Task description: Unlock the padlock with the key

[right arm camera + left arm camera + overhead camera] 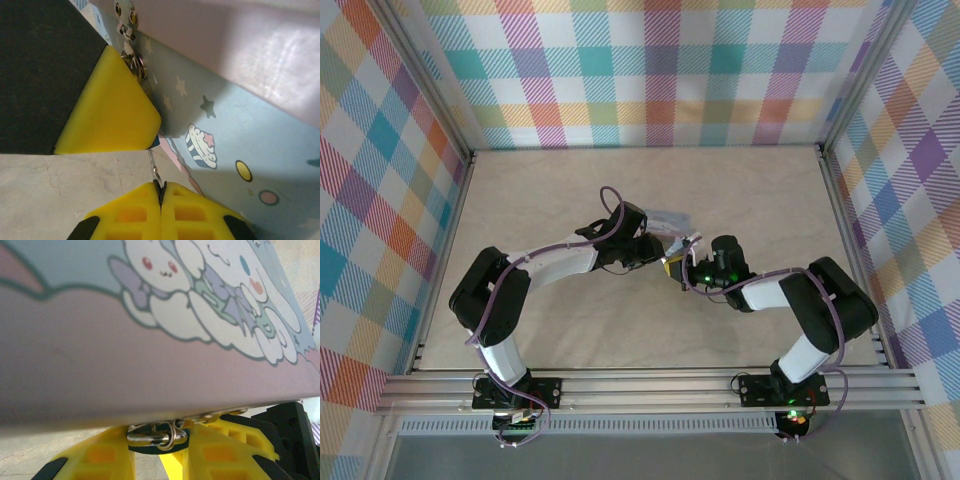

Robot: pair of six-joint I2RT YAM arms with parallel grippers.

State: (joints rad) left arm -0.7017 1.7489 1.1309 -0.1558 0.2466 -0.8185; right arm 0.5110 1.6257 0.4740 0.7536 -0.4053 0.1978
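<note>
A pale table (570, 200), walled in by pastel checked cloth, is seen from above. The left arm (555, 262) rises from its base at the near edge, folds at a black elbow out to the left, and runs its white forearm rightward to the middle of the table. The right arm (790, 290) mirrors it, elbow out to the right and forearm pointing left, so the two wrists meet almost nose to nose. Just beyond that meeting point is a light-blue and pink box with white cartoon characters on its face, standing on the table. The left gripper (160, 440) grips the padlock, its yellow fingers only narrowly parted, one on each side of the small lock hanging from the box's metal clasp. The right gripper (161, 189) is fully closed, its yellow tips pressed together on the key (154, 167) — a thin silver sliver running up from the tips to the padlock's edge, right beside the tip of a left finger (107, 107).
</note>
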